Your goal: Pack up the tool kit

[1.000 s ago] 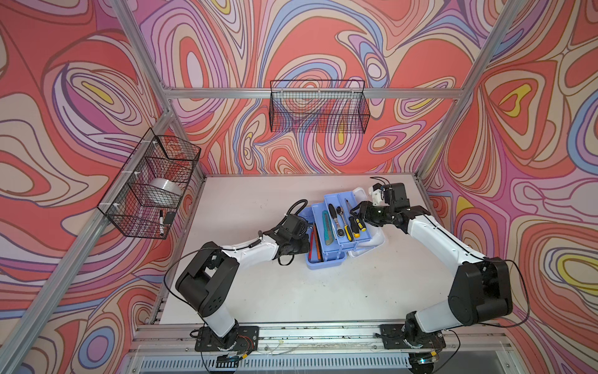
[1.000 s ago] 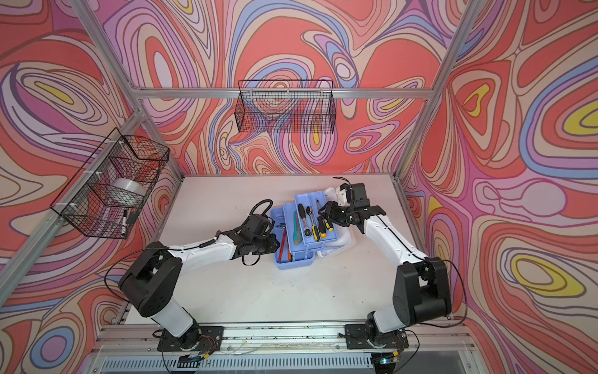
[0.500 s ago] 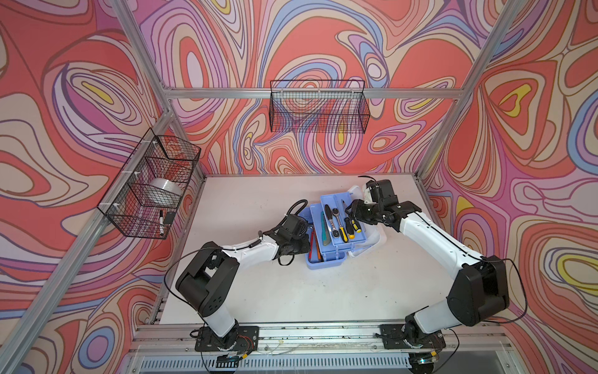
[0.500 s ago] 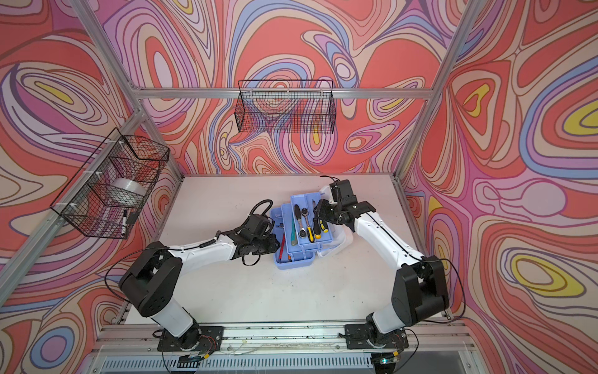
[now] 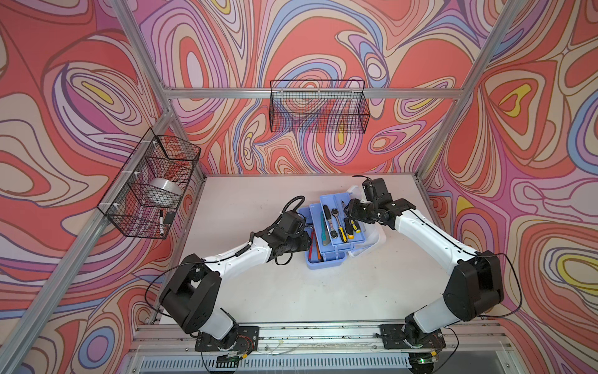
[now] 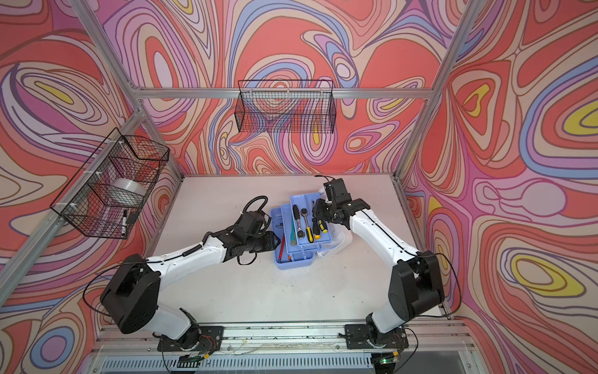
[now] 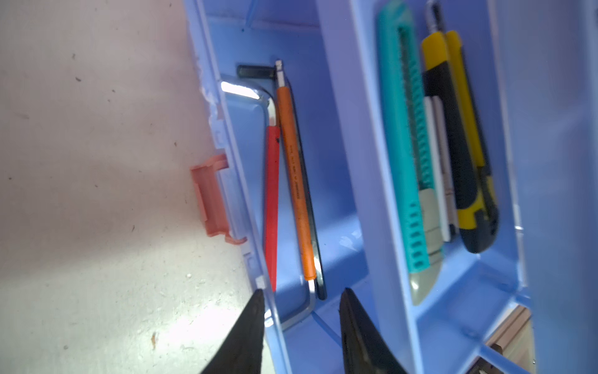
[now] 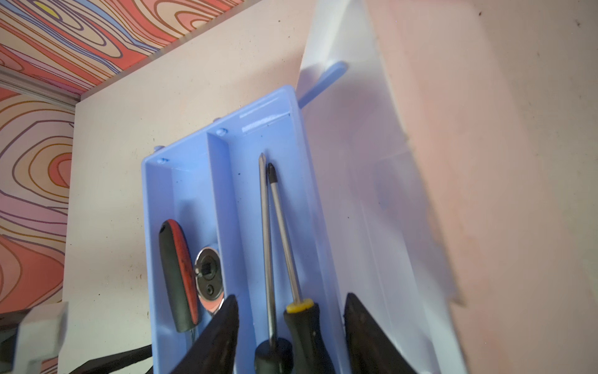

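Observation:
The tool kit's blue base stands mid-table with its white lid open to the right. Stepped blue trays hang over the base. They hold a teal knife, a yellow-black knife, a ratchet and screwdrivers. Red and orange hex keys lie in the base. My left gripper is open and straddles the base's left wall beside the pink latch. My right gripper is shut across the upper tray's screwdriver compartment, one finger at the divider and one outside the wall.
A black wire basket hangs on the back wall. Another basket on the left wall holds a tape roll and a marker. Aluminium posts frame the table's corners.
The right gripper has moved slightly left, carrying the trays further over the base. The left gripper's jaws have opened wider at the base's left wall.

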Motion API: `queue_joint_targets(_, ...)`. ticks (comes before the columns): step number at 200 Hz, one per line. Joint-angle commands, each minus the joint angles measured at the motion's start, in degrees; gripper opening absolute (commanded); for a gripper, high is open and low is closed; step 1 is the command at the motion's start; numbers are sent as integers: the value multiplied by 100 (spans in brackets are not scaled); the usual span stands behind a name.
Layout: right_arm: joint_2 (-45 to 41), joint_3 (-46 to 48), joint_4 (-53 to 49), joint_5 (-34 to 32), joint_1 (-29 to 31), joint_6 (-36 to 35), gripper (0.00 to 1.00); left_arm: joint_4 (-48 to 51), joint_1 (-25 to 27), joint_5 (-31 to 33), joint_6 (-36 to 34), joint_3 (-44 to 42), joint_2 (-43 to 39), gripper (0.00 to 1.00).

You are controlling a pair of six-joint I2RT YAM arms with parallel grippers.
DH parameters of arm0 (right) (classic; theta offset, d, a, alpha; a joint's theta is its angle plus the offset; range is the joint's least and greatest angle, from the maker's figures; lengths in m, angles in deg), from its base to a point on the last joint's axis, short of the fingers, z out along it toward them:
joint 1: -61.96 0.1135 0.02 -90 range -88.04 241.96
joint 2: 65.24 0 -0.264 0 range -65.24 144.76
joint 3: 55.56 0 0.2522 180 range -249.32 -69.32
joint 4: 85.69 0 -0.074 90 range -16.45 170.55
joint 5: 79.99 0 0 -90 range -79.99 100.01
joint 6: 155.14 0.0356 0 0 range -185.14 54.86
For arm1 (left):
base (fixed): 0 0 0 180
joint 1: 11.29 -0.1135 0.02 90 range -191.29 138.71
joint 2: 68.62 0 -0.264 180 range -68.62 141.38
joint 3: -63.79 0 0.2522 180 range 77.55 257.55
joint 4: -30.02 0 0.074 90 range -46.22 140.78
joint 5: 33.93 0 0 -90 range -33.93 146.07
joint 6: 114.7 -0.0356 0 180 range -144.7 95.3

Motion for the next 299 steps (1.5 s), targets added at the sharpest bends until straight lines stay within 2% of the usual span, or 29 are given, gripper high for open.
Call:
queue_joint_targets(1, 152, -168, 81, 152, 166, 80, 54, 95, 41, -124, -42, 207, -142, 43)
queue_joint_targets(79, 219, -238, 14, 6, 196, 53, 54, 191, 181, -305, -72, 737, 379, 41)
queue_joint_targets(153, 212, -286, 1, -18, 210, 45, 54, 621, 182, -201, -3, 1023, 920, 27)
queue_joint_targets(201, 271, -376, 5, -23, 241, 17, 54, 855, 182, -57, -55, 1141, 1026, 24)
queue_joint_targets(299, 281, -859, -104, 19, 268, -37, 64, 844, 181, -98, -46, 1155, 1194, 20)
